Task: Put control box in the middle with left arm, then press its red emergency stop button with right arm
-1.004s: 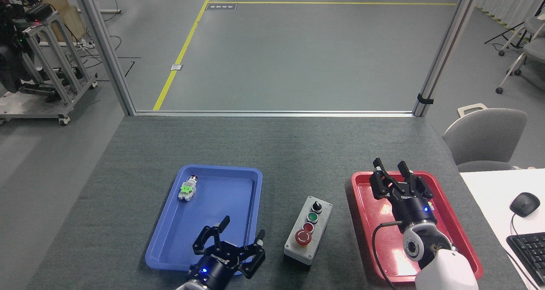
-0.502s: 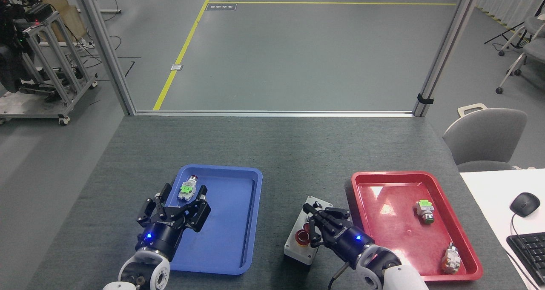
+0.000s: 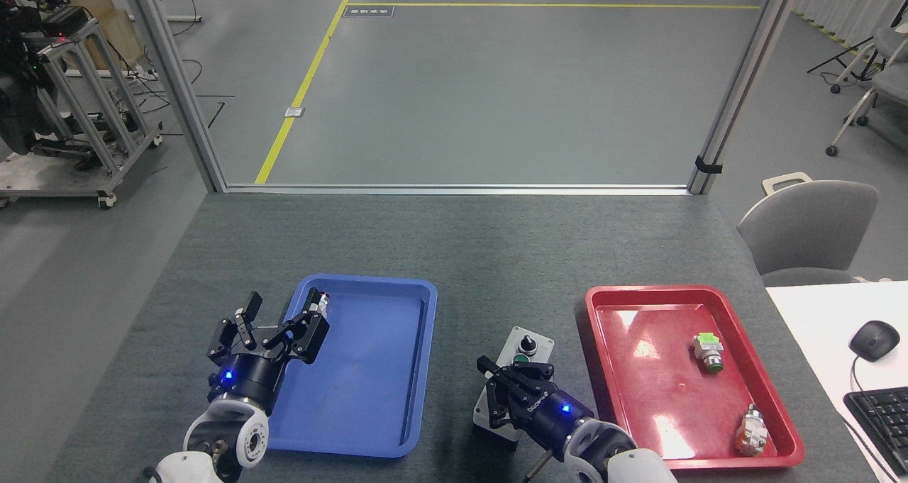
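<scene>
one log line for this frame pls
stage: press e-stop | oblong light-grey control box: between trays | right gripper: over box's near end, red mushroom button hidden | left gripper: open, blue tray's left edge

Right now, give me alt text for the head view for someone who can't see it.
The right end effector sits over the near end of the control box, hiding its red emergency stop button, on a grey table between a blue tray and a red tray. The left end effector, fingers spread, hangs over the blue tray's left edge.
</scene>
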